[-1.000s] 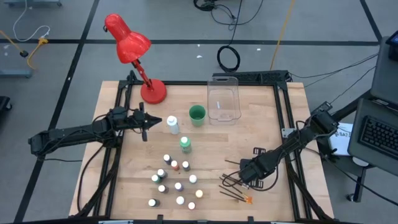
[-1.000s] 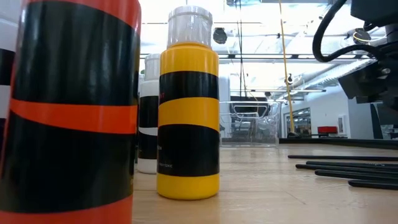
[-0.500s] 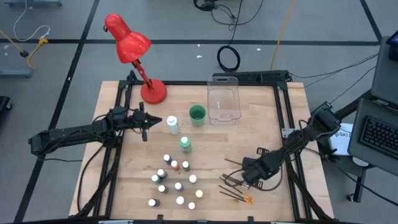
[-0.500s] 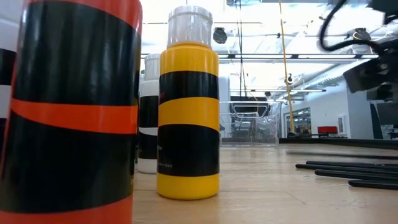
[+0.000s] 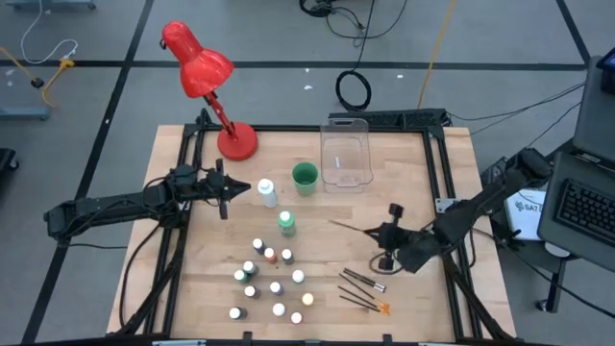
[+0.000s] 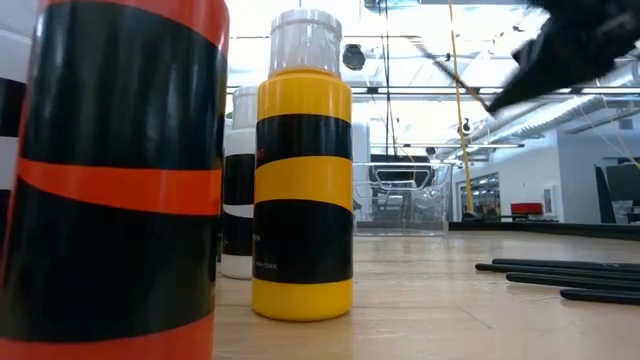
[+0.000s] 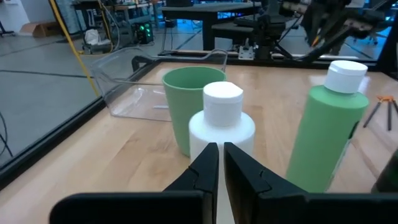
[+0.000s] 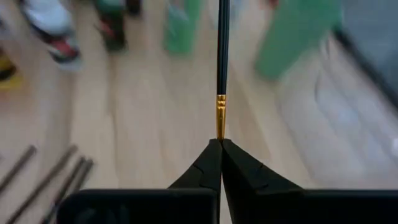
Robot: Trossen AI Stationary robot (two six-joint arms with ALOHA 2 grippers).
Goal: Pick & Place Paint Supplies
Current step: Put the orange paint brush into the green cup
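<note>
Pale wood covers the table [image 5: 202, 279], framed by a black rail, with a red lamp [image 5: 197, 67] at the far left corner and a clear plastic bin [image 5: 346, 159] next to a green cup [image 5: 305, 176] at the back.

At the right side, the right gripper [image 5: 388, 234] is raised off the wood, fingers pressed together on one thin brush [image 5: 351, 228]. The grip sits at the brush's bristle end, just past the gold ferrule [image 8: 219, 115], so the long black handle juts out ahead towards the middle of the table. It looks light and stiff but so slim that it could pivot or slide between the fingers; I'd judge a hold nearer mid-handle steadier. The other brushes [image 5: 360, 285], dark sticks with one orange tip, lie in a loose fan on the wood near the front right.

Small paint bottles [image 5: 274, 285] with black bands and pale caps cluster at front centre. Two taller ones, a white bottle [image 7: 221, 134] and a green bottle [image 7: 328, 124], stand upright before the left gripper [image 5: 227, 188], which hangs over the left side, fingers nearly touching and holding nothing.
</note>
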